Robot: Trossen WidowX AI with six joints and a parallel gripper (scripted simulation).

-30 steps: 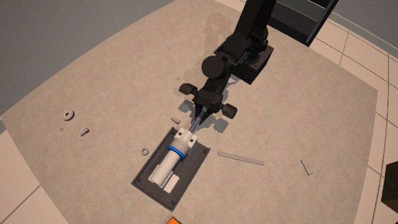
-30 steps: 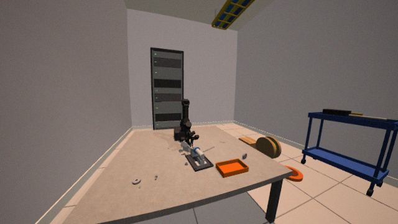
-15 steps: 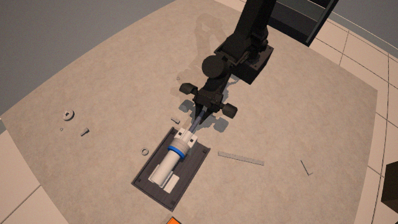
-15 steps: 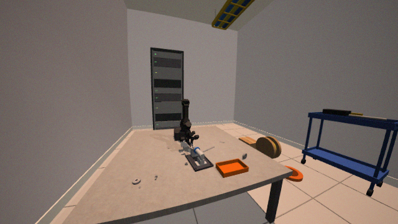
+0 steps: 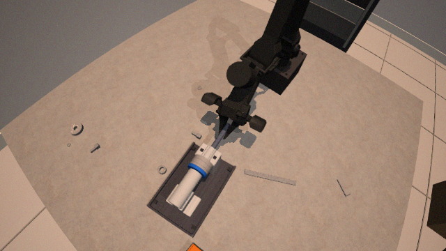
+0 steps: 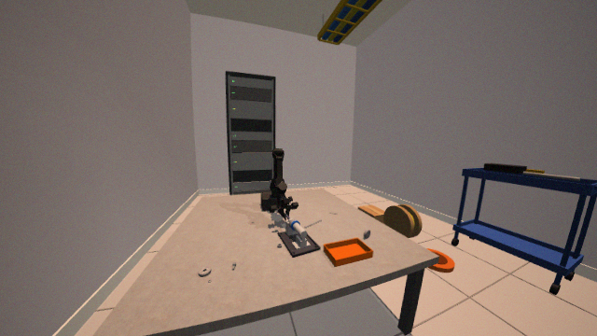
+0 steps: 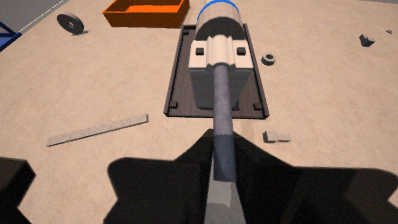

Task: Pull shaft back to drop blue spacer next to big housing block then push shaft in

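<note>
My gripper [image 5: 223, 132] [image 7: 219, 133] is shut on the grey shaft [image 5: 217, 140] [image 7: 222, 100], which runs through the white bearing block [image 5: 208, 153] [image 7: 220, 50]. The blue spacer [image 5: 197, 170] [image 6: 295, 224] sits in line at the end of the big white housing [image 5: 185, 189]; its upper edge shows in the wrist view. Light grey spacers [image 5: 202, 162] [image 7: 220, 23] lie between it and the bearing block. No blue spacer is seen on the table. The shaft inside the housing and spacers is hidden.
The assembly stands on a dark base plate [image 5: 217, 188] [image 7: 175, 90]. An orange tray [image 6: 347, 252] [image 7: 145, 20] is beyond it. A small ring [image 5: 162, 169] [image 7: 269, 59], a bolt [image 5: 196, 134] [image 7: 276, 136] and a flat bar [image 5: 270, 177] [image 7: 97, 130] lie beside the plate.
</note>
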